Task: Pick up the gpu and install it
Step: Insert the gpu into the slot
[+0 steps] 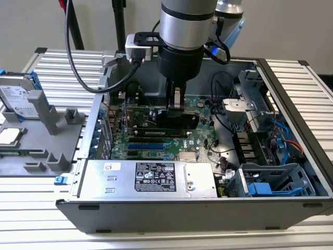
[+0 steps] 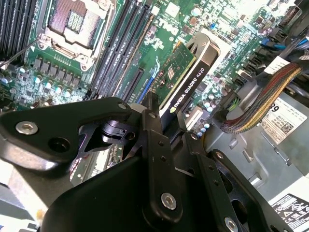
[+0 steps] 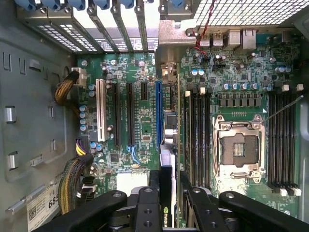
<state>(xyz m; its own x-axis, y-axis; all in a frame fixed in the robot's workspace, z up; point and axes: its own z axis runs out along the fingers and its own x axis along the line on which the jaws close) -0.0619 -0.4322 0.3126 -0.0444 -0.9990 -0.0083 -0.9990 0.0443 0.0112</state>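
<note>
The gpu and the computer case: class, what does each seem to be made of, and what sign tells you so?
The gpu: a green circuit board, likely glossy laminate, under a black shroud that looks like plastic, judging by its smooth sheen. The computer case: probably sheet metal with a dull grey finish, suggested by its thin folded edges and, in the first wrist view, punched vents.

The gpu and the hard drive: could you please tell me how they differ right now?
The gpu stands on edge over the motherboard inside the case, held in the gripper; the hard drive sits outside, in a grey holder on the exterior view's left, untouched. The gpu is a green, black-covered card; the hard drive is silver with a white label.
</note>
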